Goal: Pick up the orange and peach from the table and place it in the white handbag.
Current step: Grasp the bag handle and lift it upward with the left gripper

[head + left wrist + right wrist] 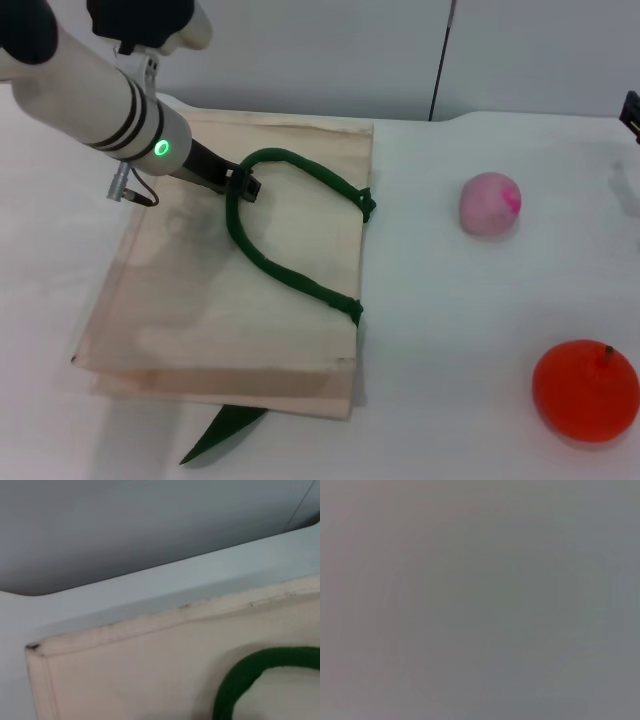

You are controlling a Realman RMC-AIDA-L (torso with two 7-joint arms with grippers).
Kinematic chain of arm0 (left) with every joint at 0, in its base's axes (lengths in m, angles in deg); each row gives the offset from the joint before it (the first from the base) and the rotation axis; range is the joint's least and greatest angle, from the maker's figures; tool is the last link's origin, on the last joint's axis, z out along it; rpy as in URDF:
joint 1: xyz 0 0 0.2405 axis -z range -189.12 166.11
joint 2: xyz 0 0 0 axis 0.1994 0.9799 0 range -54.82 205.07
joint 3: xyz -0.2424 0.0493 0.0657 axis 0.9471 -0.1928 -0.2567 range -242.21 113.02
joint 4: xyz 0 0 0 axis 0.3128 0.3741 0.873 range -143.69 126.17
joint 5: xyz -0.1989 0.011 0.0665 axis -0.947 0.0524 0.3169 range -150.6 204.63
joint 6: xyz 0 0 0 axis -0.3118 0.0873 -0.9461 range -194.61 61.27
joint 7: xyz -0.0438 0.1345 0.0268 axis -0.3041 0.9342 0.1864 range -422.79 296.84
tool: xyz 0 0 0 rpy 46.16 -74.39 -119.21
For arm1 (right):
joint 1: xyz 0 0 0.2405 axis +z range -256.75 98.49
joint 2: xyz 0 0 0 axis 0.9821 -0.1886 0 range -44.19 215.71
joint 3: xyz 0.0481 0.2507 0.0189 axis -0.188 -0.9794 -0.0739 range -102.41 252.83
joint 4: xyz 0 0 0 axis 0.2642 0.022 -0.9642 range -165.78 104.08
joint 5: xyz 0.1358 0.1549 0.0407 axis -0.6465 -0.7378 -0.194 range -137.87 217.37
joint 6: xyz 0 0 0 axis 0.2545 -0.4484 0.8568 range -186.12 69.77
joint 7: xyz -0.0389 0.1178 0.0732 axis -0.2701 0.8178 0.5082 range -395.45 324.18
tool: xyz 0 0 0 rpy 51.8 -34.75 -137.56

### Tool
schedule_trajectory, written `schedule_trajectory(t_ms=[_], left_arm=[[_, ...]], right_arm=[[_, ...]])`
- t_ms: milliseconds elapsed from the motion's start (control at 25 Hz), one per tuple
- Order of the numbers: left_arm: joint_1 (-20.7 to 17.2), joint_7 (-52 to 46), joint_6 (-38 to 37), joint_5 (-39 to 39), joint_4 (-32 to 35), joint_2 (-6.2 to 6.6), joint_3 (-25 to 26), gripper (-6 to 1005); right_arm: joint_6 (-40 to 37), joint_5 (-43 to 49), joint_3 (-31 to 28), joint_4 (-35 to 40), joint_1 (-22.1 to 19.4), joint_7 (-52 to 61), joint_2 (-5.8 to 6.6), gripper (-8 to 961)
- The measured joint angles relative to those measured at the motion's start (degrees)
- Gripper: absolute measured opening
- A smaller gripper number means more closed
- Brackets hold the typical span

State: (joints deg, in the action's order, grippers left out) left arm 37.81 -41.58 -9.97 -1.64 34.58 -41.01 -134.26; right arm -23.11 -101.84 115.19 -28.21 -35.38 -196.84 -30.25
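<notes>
The white handbag (200, 300) lies flat on the left of the table, with its green loop handle (290, 275) on top. My left gripper (240, 186) reaches in from the upper left and is part open around the handle at its far bend. The left wrist view shows the bag's far corner (125, 670) and a piece of the handle (240, 680). The peach (489, 204) sits to the right of the bag. The orange (585, 390) sits at the front right. Only a dark bit of my right arm (631, 110) shows, at the right edge.
A green strap end (222, 430) sticks out from under the bag's front edge. The white table (450, 330) runs between the bag and the fruits. A grey wall stands behind the table. The right wrist view shows only plain grey.
</notes>
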Motion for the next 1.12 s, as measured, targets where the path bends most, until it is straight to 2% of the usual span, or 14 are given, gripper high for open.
schedule_trajectory(t_ms=[520, 600, 840, 1120], left_arm=[[0.6, 0.9, -1.8, 0.1, -0.8, 0.06, -0.1, 448], [0.6, 1.0, -1.9, 0.1, -1.0, 0.09, -0.1, 310], [0.8, 2.1, -2.2, 0.8, -1.6, 0.09, -0.1, 149], [0.6, 4.6, -2.5, 0.4, -0.9, 0.11, 0.1, 126]], right_arm=[[0.0, 0.0, 0.0, -0.1, 0.1, 0.3, -0.08, 759], [0.0, 0.0, 0.0, -0.1, 0.2, 0.6, -0.04, 759], [0.0, 0.0, 0.9, -0.1, 0.3, 0.7, -0.01, 759], [0.0, 0.0, 2.4, -0.1, 0.3, 1.5, -0.07, 759]])
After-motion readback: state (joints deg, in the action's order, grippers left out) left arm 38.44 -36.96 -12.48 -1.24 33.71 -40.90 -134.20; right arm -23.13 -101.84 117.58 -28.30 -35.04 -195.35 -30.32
